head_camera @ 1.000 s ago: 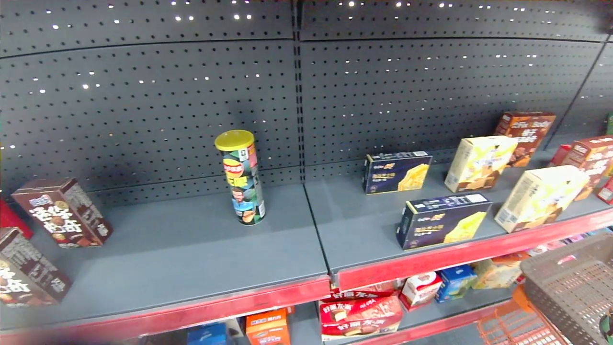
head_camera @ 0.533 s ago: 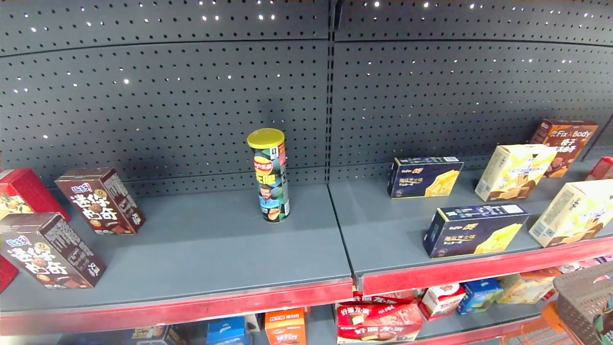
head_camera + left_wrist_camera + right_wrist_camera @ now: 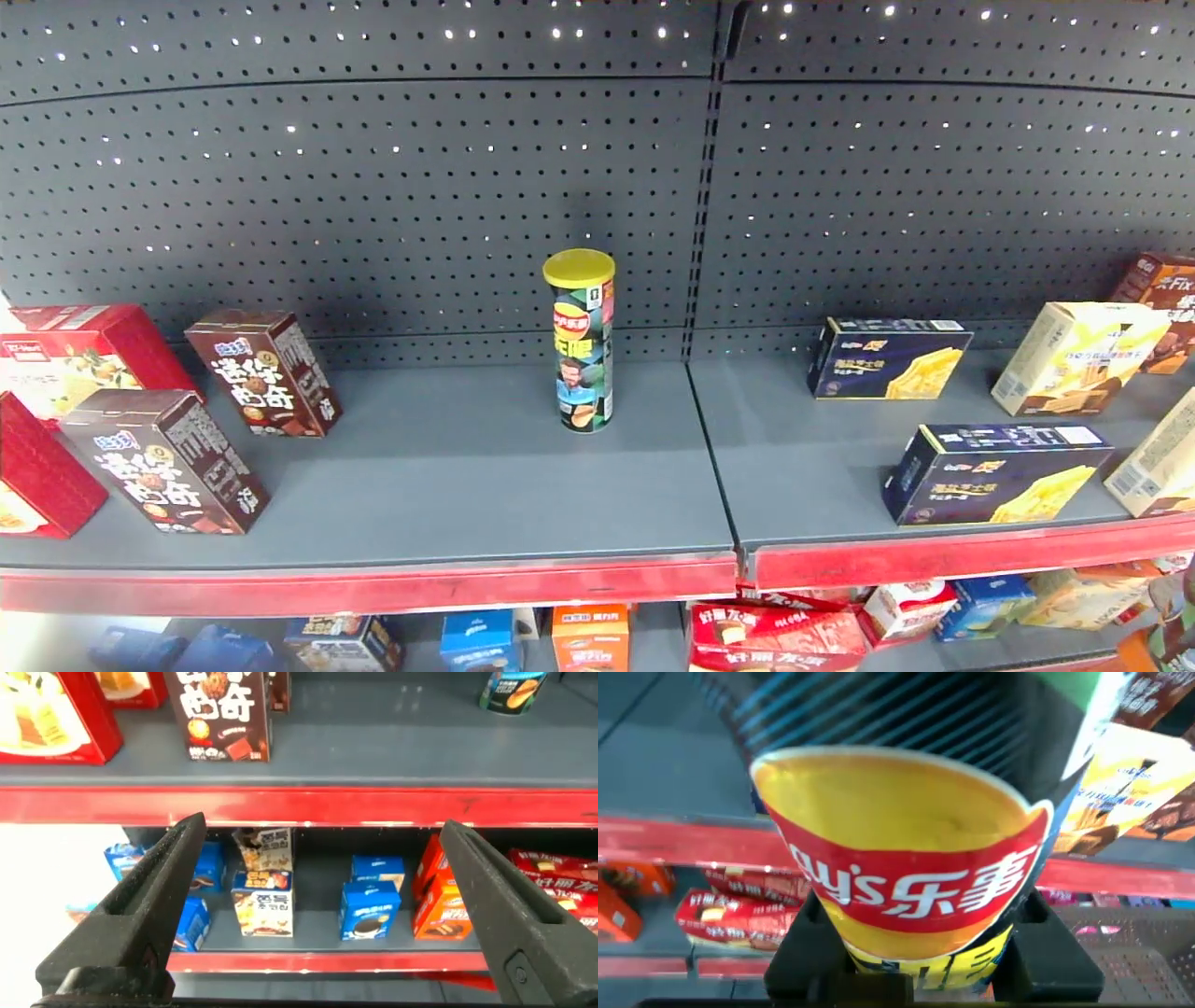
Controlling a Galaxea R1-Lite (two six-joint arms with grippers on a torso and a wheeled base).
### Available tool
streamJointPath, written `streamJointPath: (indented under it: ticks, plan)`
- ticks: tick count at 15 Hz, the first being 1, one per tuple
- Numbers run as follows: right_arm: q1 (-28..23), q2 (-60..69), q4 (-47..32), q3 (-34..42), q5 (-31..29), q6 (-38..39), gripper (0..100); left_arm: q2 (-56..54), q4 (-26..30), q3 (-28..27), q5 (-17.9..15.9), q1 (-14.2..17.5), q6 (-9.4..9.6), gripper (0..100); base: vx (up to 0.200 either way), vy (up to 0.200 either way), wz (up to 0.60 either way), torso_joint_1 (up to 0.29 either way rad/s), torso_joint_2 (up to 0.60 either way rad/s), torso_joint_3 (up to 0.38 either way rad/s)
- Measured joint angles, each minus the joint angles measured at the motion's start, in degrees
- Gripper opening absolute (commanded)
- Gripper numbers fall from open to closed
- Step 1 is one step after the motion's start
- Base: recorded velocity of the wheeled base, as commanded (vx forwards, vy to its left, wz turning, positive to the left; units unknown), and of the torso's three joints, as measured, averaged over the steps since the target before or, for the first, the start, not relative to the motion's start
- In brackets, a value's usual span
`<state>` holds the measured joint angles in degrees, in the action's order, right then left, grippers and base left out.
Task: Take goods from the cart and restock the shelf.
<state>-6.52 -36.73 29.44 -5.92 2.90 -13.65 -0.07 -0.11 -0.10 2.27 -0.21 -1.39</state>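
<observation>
A tall chip can (image 3: 580, 341) with a yellow lid stands upright near the middle of the grey shelf board (image 3: 448, 485); its lower end also shows as the chip can (image 3: 512, 691) in the left wrist view. A second chip can (image 3: 906, 877), yellow with a red band, sits close before the right wrist camera, with my right gripper (image 3: 915, 971) shut on it in front of the shelf's red edge. My left gripper (image 3: 318, 915) is open with nothing in it, level with the red shelf edge (image 3: 299, 803) and facing the lower shelf.
Brown boxes (image 3: 266, 373) and red boxes (image 3: 65, 355) stand at the shelf's left. Navy boxes (image 3: 887, 359) and cream boxes (image 3: 1074, 359) stand at its right. Bare board lies on both sides of the standing can. The lower shelf holds small boxes (image 3: 369, 905).
The head camera has turned left, so the whole picture shifted right and the grey basket left the frame. Nothing on the shelf moved.
</observation>
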Motion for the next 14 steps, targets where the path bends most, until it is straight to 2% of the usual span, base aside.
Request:
streamJointPath:
  ticks: [14]
  plan:
    - [1.84,0.21,0.09,0.00,-0.20,-0.16,0,0.00,0.04,0.00,-0.02,0.05,0.16,100,0.000,0.000,0.00,0.000,0.00,0.000]
